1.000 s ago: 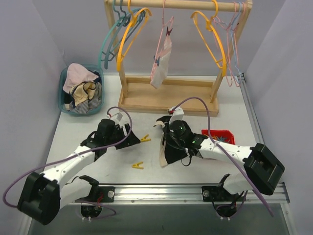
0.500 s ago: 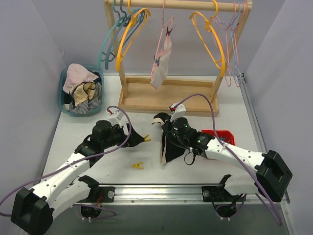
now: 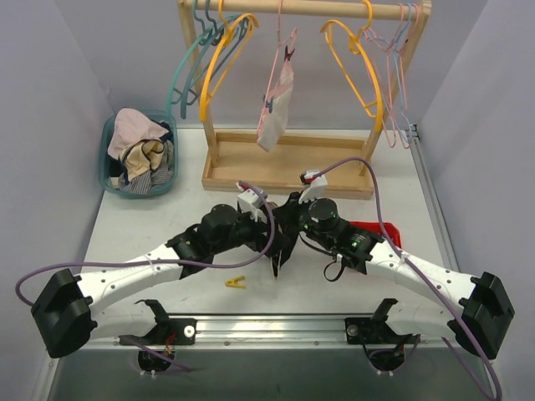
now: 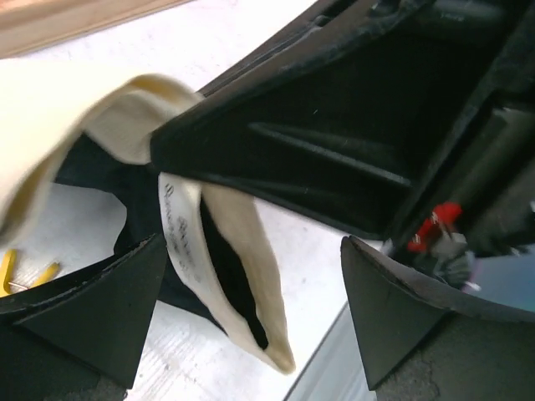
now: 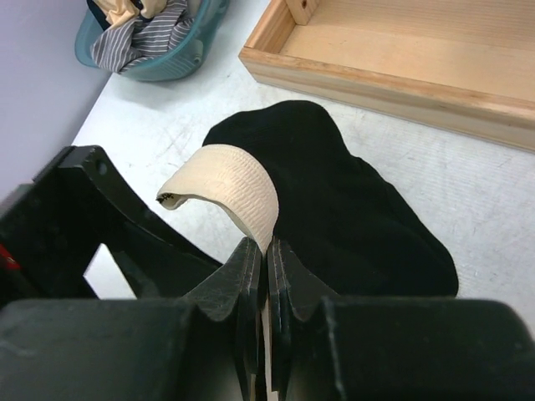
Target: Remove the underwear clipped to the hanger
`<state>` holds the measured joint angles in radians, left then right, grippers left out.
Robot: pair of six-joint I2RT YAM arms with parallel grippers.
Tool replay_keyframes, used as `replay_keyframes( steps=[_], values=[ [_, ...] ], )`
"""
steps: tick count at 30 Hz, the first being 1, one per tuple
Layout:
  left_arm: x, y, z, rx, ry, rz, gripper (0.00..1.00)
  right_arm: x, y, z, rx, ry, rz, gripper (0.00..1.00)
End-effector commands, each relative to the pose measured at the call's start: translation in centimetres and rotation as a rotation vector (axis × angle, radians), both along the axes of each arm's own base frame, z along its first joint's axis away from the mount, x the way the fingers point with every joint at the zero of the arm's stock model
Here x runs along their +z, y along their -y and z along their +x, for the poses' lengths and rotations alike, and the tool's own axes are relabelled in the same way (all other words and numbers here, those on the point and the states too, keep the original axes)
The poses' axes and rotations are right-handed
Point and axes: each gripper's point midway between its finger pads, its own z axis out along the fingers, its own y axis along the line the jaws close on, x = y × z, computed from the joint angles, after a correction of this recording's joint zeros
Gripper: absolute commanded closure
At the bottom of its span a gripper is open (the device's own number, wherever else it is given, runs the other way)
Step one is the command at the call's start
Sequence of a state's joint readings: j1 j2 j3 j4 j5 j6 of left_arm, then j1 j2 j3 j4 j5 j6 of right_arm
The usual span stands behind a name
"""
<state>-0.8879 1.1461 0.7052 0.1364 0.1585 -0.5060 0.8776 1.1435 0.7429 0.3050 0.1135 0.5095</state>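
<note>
Low in the top view, a yellow peg [image 3: 235,282] lies loose on the table [image 3: 150,217]; just above it, at mid-frame, the two arms meet over the black brief [image 3: 279,249]. The right hand [image 5: 261,251] is pinched tight on the brief's cream band [image 5: 238,180], which arches up from the fingers; the left hand [image 4: 251,280] stands wide, one finger on either side of that band and not touching it.

The brief looks light and limp, sure to sag and fold wherever it is unsupported; the ribbed band is the firmest part and the best place to grip, as thin cloth could slip from smooth fingers.

Further up, at the top centre of the top view, the pale brief [image 3: 276,109] hangs clipped to a pink hanger [image 3: 279,29] on the rack [image 3: 284,171]; it is equally soft, so its clips should be freed rather than the cloth tugged. A basket [image 3: 109,163] of clothes sits at upper left.

The right wrist view shows the black cloth spread on the table, which the arms hide from above; the left wrist view shows the gap around the band; only the top view shows the pale brief.
</note>
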Motion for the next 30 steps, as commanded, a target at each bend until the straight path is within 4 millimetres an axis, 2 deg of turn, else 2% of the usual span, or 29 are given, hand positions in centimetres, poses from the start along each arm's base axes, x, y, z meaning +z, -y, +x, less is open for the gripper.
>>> replay_keyframes(
  steps=[1, 4, 7, 9, 10, 11, 13, 14, 15, 16, 19, 20, 22, 23, 24, 25, 26, 27, 28, 30],
  values=[
    [1.6, 0.7, 2.5, 0.154, 0.151, 0.091, 0.06, 3.9, -0.3, 0.0, 0.001, 0.046, 0.111, 1.0],
    [0.4, 1.3, 3.0, 0.213, 0.182, 0.184, 0.06, 5.0, -0.1, -0.3, 0.001, 0.056, 0.146, 1.0],
    [0.0, 1.0, 3.6, 0.28, 0.195, 0.237, 0.06, 6.1, 0.0, -0.7, 0.005, 0.063, 0.18, 1.0],
    [-0.1, 0.9, 3.7, 0.293, 0.198, 0.235, 0.01, 6.4, 0.1, -0.9, 0.005, 0.061, 0.195, 1.0],
    [0.2, 0.8, 3.7, 0.297, 0.205, 0.224, 0.07, 6.7, 0.4, -0.9, -0.002, 0.064, 0.203, 1.0],
    [0.4, 0.8, 3.7, 0.301, 0.21, 0.21, 0.2, 6.6, 0.5, -1.1, -0.001, 0.062, 0.201, 1.0],
    [0.9, 0.6, 3.5, 0.3, 0.22, 0.192, 0.4, 6.9, 1.1, -1.1, -0.022, 0.064, 0.212, 1.0],
    [1.0, 0.5, 3.5, 0.298, 0.222, 0.188, 0.72, 7.0, 1.3, -1.1, -0.03, 0.063, 0.213, 1.0],
    [1.2, 0.4, 3.4, 0.3, 0.224, 0.184, 0.9, 6.9, 1.5, -1.1, -0.04, 0.063, 0.212, 1.0],
    [1.4, 0.1, 3.4, 0.307, 0.222, 0.179, 0.97, 7.2, 1.8, -1.1, -0.056, 0.067, 0.22, 0.97],
    [1.8, -0.2, 3.1, 0.306, 0.223, 0.174, 0.97, 7.6, 2.4, -0.9, -0.08, 0.075, 0.226, 0.89],
    [1.6, -0.5, 3.0, 0.31, 0.219, 0.182, 0.97, 7.7, 2.6, -0.9, -0.086, 0.074, 0.224, 0.7],
    [2.3, -1.1, 3.1, 0.329, 0.225, 0.17, 0.97, 7.9, 3.2, -0.9, -0.113, 0.074, 0.221, 0.48],
    [2.2, -1.5, 3.0, 0.34, 0.222, 0.181, 0.97, 7.6, 3.8, -0.8, -0.137, 0.075, 0.199, 0.28],
    [2.6, -2.1, 3.2, 0.365, 0.229, 0.179, 0.97, 8.0, 4.2, -0.7, -0.154, 0.081, 0.196, 0.19],
    [3.9, -2.8, 3.1, 0.379, 0.247, 0.157, 0.97, 8.6, 4.9, -0.8, -0.174, 0.094, 0.199, 0.12],
    [4.8, -3.3, 3.2, 0.398, 0.258, 0.145, 0.97, 8.4, 5.6, -0.9, -0.188, 0.095, 0.172, 0.04],
    [5.4, -4.4, 3.4, 0.429, 0.27, 0.152, 0.97, 8.7, 6.3, -0.8, -0.218, 0.105, 0.168, 0.0],
    [7.2, -5.5, 3.3, 0.454, 0.295, 0.12, 0.97, 9.4, 7.1, -1.1, -0.233, 0.12, 0.176, 0.0],
    [9.2, -7.4, 3.5, 0.5, 0.32, 0.099, 0.97, 9.4, 8.5, -1.2, -0.273, 0.124, 0.149, 0.0]
  ],
)
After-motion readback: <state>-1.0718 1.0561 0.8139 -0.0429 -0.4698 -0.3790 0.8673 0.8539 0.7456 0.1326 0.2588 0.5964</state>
